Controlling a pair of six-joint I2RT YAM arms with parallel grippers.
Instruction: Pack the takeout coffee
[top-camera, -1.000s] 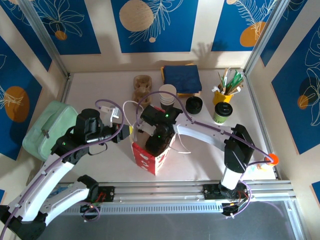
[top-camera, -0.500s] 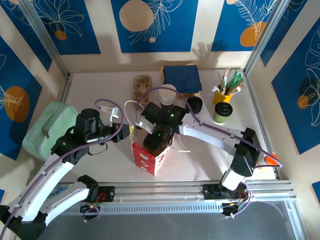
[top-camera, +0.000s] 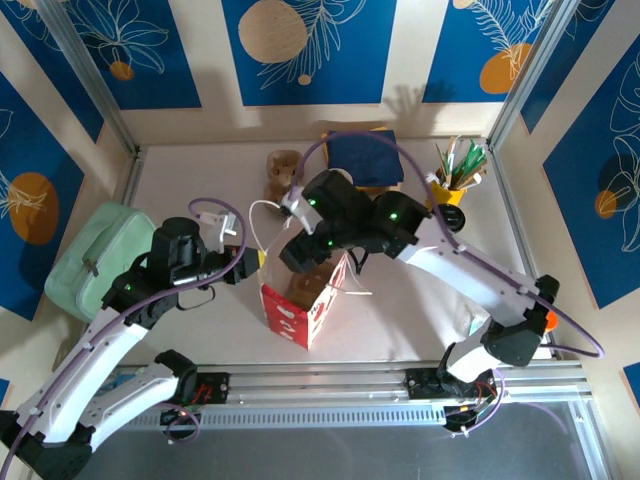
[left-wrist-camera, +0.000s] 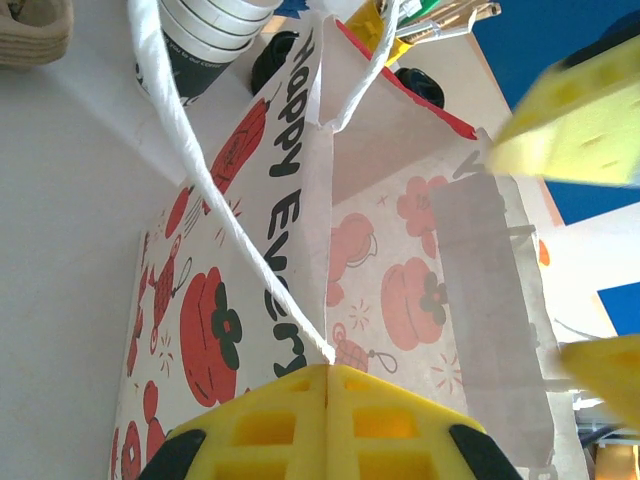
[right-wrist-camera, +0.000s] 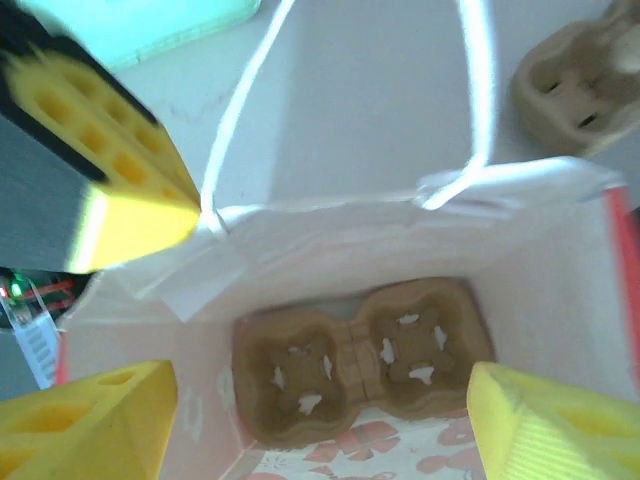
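The red-and-white paper bag (top-camera: 300, 300) (left-wrist-camera: 380, 250) stands open at the table's front middle. My left gripper (top-camera: 250, 265) (left-wrist-camera: 328, 372) is shut on its white cord handle (left-wrist-camera: 230, 230), holding that side up. My right gripper (top-camera: 305, 250) (right-wrist-camera: 325, 420) hangs open just above the bag's mouth, with nothing between its yellow fingers (right-wrist-camera: 90, 425). A brown pulp cup carrier (right-wrist-camera: 360, 365) lies flat on the bag's bottom. In the top view my right arm covers only part of the takeout coffee. A black lid (left-wrist-camera: 420, 87) peeks past the bag's rim in the left wrist view; I cannot tell whether it is the coffee's.
A second pulp carrier (top-camera: 285, 170) (right-wrist-camera: 590, 85) sits behind the bag. Also at the back are the stack of lidless cups (left-wrist-camera: 200, 40), a loose black lid (left-wrist-camera: 272, 62), blue napkins (top-camera: 365, 155) and the yellow cup of sticks (top-camera: 445, 190). A mint-green bag (top-camera: 95, 255) lies far left.
My right gripper has risen out of the bag, and its arm has swung up over the cups. The carrier stays inside. The left gripper has held still on the handle.
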